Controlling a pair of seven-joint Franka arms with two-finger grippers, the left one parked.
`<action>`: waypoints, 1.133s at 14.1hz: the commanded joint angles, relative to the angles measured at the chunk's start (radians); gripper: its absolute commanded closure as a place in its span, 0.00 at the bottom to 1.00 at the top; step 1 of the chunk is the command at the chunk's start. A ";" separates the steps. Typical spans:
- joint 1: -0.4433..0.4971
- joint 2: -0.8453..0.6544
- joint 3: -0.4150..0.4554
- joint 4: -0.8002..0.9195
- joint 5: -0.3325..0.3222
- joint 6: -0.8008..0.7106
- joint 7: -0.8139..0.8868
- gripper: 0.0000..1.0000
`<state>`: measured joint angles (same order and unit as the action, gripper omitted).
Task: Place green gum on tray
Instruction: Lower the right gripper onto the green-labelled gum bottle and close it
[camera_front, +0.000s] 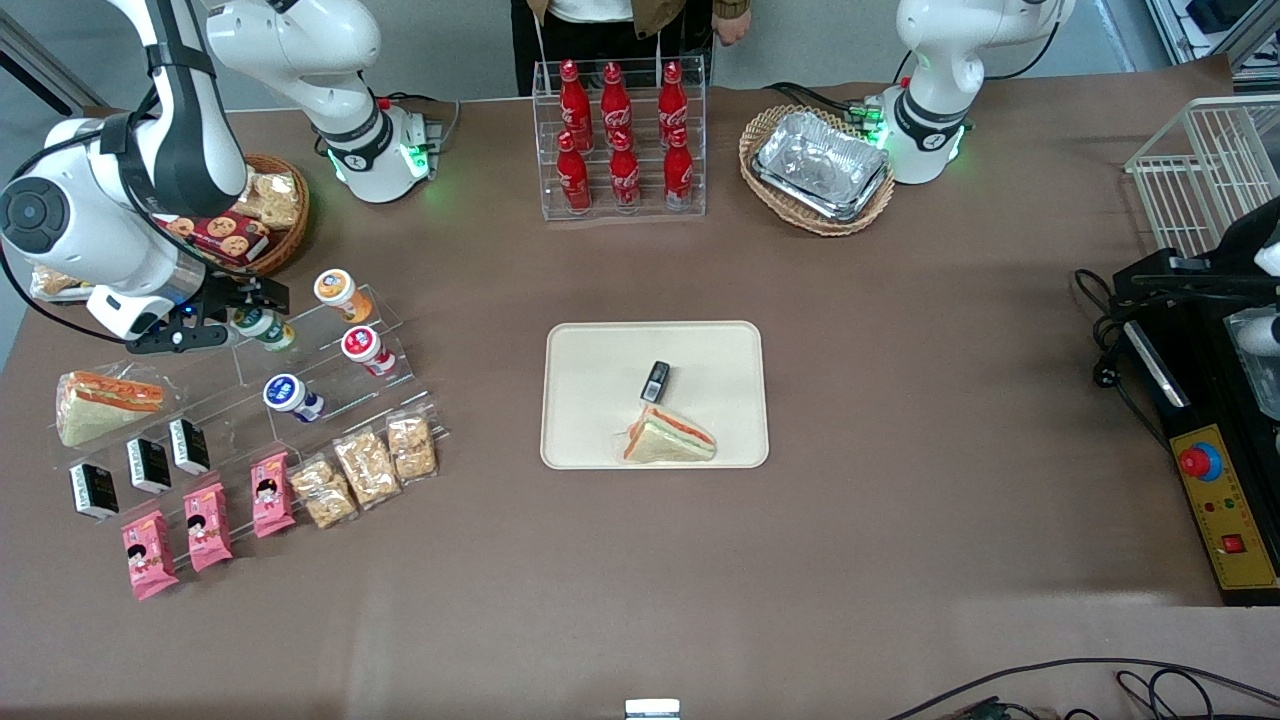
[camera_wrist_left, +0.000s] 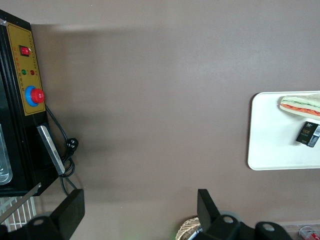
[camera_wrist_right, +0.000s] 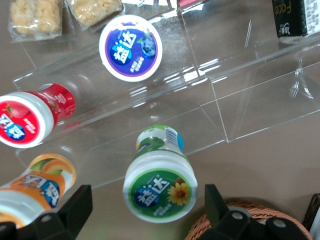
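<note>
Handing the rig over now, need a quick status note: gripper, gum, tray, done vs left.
Gripper: open, fingers either side of the green gum, not closed on it.
Green gum: on the clear acrylic stand, beside the orange-labelled bottle, toward the working arm's end of the table.
Tray: mid-table, already holding a sandwich and a small dark pack.
Done: approach.
Left: grasp, lift, carry, place on bare tray area.
</note>
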<state>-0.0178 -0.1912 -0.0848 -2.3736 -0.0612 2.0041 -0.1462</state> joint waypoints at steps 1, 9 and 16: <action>-0.007 -0.011 -0.015 -0.039 -0.017 0.059 -0.026 0.00; -0.005 0.016 -0.038 0.011 -0.014 0.075 -0.107 0.75; 0.004 0.095 -0.027 0.377 0.006 -0.310 -0.113 0.74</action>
<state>-0.0167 -0.1667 -0.1162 -2.1831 -0.0613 1.8552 -0.2454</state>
